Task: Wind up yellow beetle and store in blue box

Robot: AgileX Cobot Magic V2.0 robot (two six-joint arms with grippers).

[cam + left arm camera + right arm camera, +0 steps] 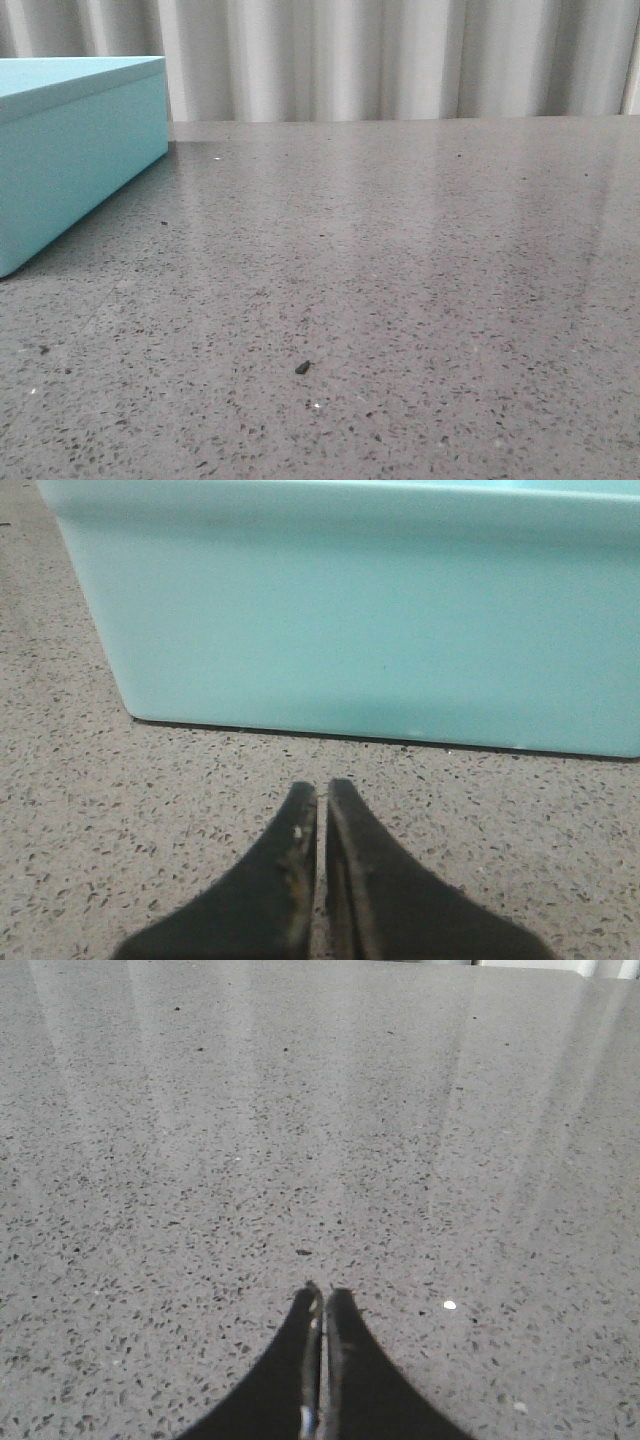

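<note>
Blue box [70, 150] sits at far left of the grey speckled surface [400, 280], no lid on, open at the top with a plain rim. Pale pleated curtain [400, 60] behind. Small dark fleck [302, 367] on the surface near centre-front; too small to tell what it is.

Left gripper [322, 795]: jaws pressed together, only a hairline gap betw. the tips, nothing held. Low over the surface, pointed at the box's side wall, near it but not touching.

Right gripper [322, 1300]: jaws likewise closed to a thin slit, nothing held. Hangs over bare surface, well apart from the box.

Yellow beetle: can't locate it on the surface. Box is open, but too little of its inside shows to tell the contents. Scene fits two stages: beetle wound and put inside the box, or beetle yet to come to the surface. Can't settle which.

Handling, as judgement only (toy unseen): wind-up beetle prob. light hard plastic, smooth rounded shell, so slippery under narrow tips. Best hold likely across the body's sides, w/ other jaws on the winding key. Key and legs prob. the fragile bits; avoid squeezing those hard. Box looks stiff; lift by its rim.
</note>
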